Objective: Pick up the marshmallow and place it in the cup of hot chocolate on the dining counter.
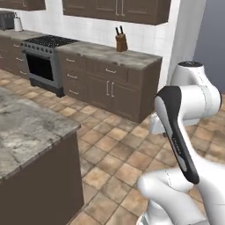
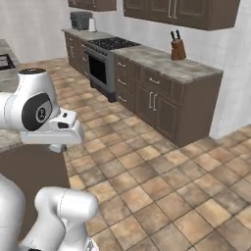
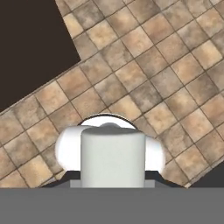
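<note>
And there is the marshmallow (image 3: 113, 153), a plump white short cylinder standing upright at the bottom of the hand view, right up against the camera. It sits in the hand (image 3: 113, 180), whose dark fingertips barely peek out on either side of its base. The hand is closed down about as far as it goes, and by the look of it closed on the marshmallow itself, pinching it low across its round sides. That is a sensible hold for something like this. It should weigh next to nothing and be soft and springy, so it will squash rather than crack. A light squeeze across the middle is plenty, because too much pressure could make it bulge and squirt out sideways. It is not fragile or slippery, though it is small enough to tip if it is held off-centre. Beyond the marshmallow there is only the tiled floor (image 3: 144, 74) far below, with a dark slab at the upper left that is probably the brown base of the dining counter (image 1: 30, 127). In the left base view that marbled surface lies off to the left of the white arm (image 1: 189, 101). So the marshmallow looks to be in the air beside the surface rather than above it, and the drop into the cup is not yet done.
</note>
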You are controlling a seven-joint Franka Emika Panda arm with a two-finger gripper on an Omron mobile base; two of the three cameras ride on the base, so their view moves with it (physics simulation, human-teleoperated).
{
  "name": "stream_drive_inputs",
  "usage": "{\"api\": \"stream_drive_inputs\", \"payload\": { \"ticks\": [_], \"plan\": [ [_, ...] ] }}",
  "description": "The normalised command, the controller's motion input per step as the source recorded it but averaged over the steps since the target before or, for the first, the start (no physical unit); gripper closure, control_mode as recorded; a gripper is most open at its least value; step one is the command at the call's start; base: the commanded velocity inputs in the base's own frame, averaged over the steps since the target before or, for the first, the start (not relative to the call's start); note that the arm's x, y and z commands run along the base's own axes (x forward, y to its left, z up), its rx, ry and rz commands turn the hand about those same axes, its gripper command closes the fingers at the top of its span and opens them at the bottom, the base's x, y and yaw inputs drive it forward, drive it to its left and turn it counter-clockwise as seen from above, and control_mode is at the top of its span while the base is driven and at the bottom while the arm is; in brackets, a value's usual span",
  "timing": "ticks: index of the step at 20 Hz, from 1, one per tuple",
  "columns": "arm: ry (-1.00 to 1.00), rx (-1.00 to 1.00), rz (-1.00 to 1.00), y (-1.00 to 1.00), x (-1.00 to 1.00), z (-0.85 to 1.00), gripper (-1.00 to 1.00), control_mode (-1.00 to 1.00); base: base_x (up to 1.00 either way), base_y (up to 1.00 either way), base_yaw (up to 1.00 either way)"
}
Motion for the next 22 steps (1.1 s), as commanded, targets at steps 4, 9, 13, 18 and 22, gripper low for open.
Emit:
{"api": "stream_drive_inputs", "payload": {
  "ticks": [4, 9, 13, 18, 22],
  "plan": [
    [0.00, 0.00, 0.00, 0.00, 0.00, 0.00, 1.00, 1.00, 0.41, 0.00, 0.62],
    [0.00, 0.00, 0.00, 0.00, 0.00, 0.00, 1.00, 1.00, 0.36, -0.03, 0.67],
    [0.00, 0.00, 0.00, 0.00, 0.00, 0.00, 1.00, 1.00, 0.21, -0.09, 0.64],
    [0.00, 0.00, 0.00, 0.00, 0.00, 0.00, 1.00, 1.00, 0.07, -0.05, 0.49],
    [0.00, 0.00, 0.00, 0.00, 0.00, 0.00, 1.00, 1.00, -0.04, 0.56, 0.12]
  ]
}}
